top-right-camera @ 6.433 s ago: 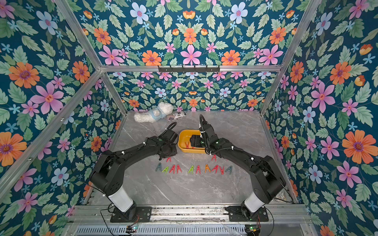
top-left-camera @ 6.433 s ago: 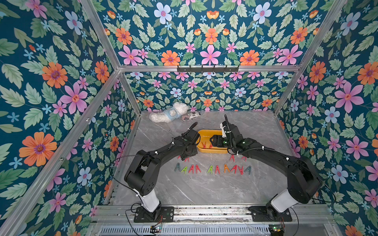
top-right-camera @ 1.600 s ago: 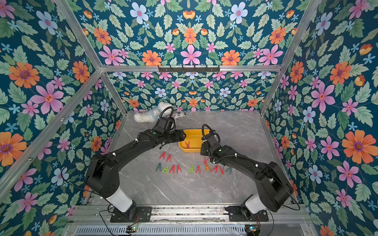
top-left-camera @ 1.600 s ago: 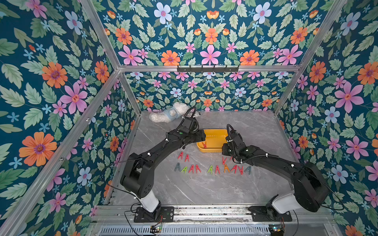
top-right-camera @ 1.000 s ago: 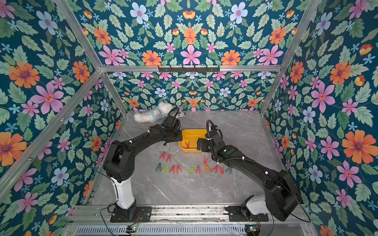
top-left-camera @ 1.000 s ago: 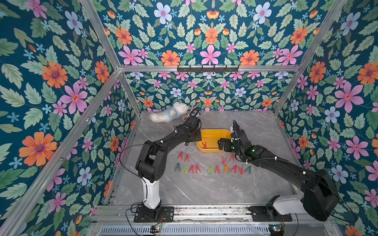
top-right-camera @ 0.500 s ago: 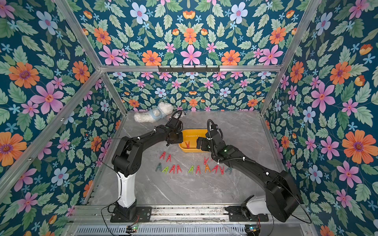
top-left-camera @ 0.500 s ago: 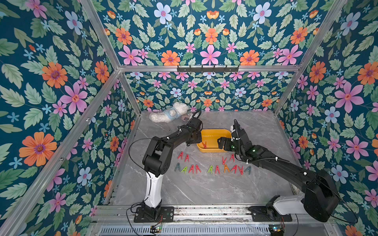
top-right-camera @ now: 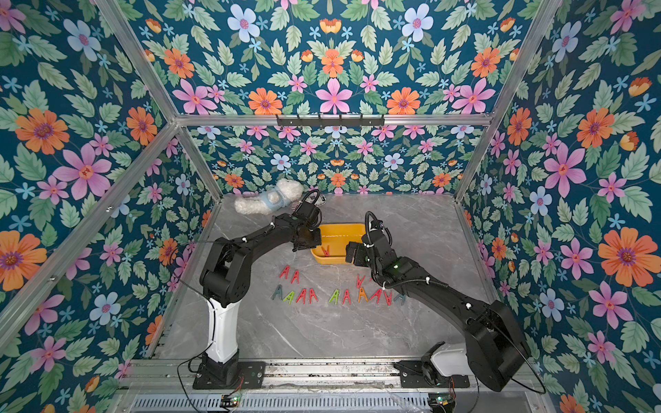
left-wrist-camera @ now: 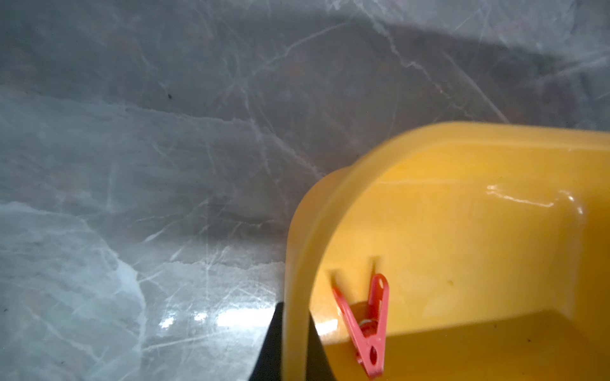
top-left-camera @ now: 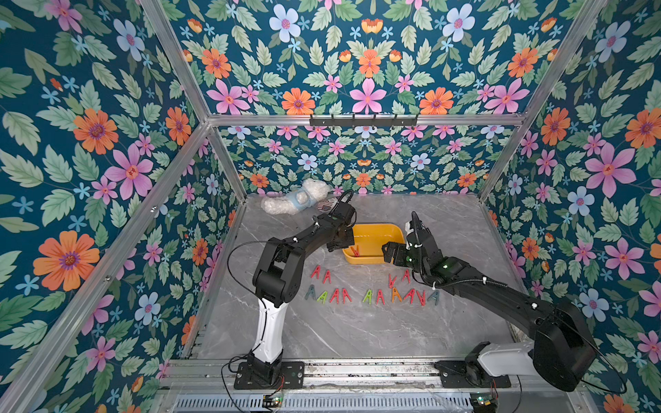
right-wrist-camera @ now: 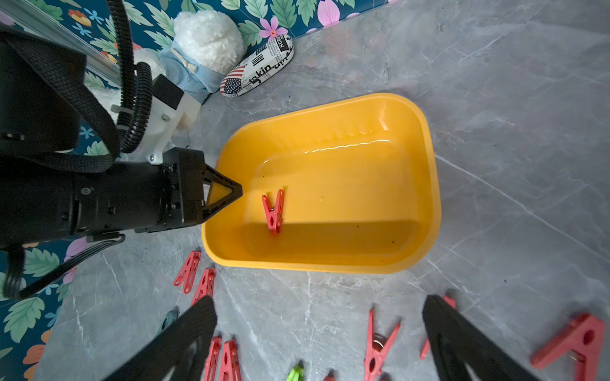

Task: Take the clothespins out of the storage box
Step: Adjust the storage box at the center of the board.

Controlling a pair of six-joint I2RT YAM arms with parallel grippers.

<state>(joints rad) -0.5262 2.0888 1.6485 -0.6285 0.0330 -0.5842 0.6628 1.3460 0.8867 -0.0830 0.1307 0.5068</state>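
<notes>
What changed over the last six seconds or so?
The left gripper swung to the yellow box's left end and shut on its rim. The right gripper, earlier over the box, drew back to its near right corner, open. More red clothespins now lie above the row on the table. The box, the row and one red clothespin inside stayed.

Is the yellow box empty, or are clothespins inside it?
Not empty: one red clothespin lies on the bottom of the yellow box, seen in the right wrist view and in both top views.

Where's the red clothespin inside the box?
In both top views the red plastic clothespin lies inside the yellow plastic storage box, left end, beside the left gripper.
</notes>
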